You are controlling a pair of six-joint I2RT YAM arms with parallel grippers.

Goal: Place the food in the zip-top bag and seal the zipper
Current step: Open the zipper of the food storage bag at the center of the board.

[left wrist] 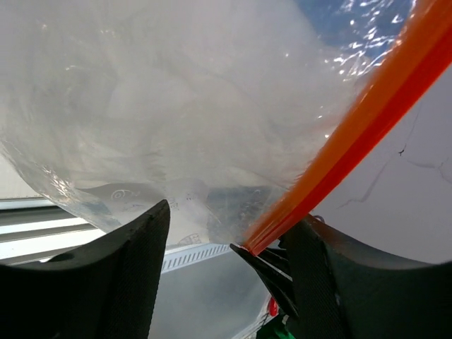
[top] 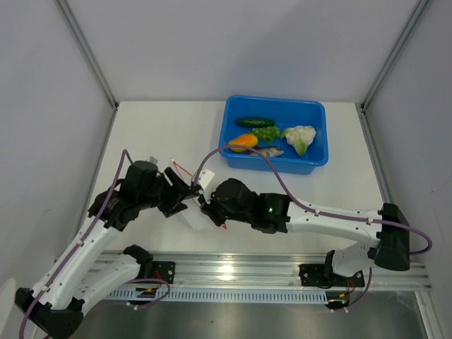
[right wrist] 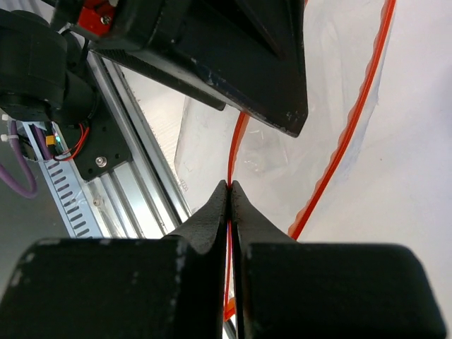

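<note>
The clear zip-top bag [top: 192,217] hangs between my two grippers near the table's front edge. My right gripper [right wrist: 230,183] is shut on the orange-red zipper [right wrist: 353,120] at one side of the bag's mouth. My left gripper [left wrist: 233,215] is open, its fingers wide apart, with the bag [left wrist: 176,106] and the zipper [left wrist: 367,106] just beyond them. In the top view the left gripper [top: 188,189] and right gripper [top: 205,205] almost meet. The cucumber [top: 255,121], green grapes [top: 266,133], mango [top: 244,141] and cauliflower [top: 300,137] lie in the bin.
The blue bin [top: 318,161] stands at the back right of the table and also holds a small greyish item [top: 268,151]. An aluminium rail [top: 233,268] runs along the near edge. Grey walls close in the left, back and right sides.
</note>
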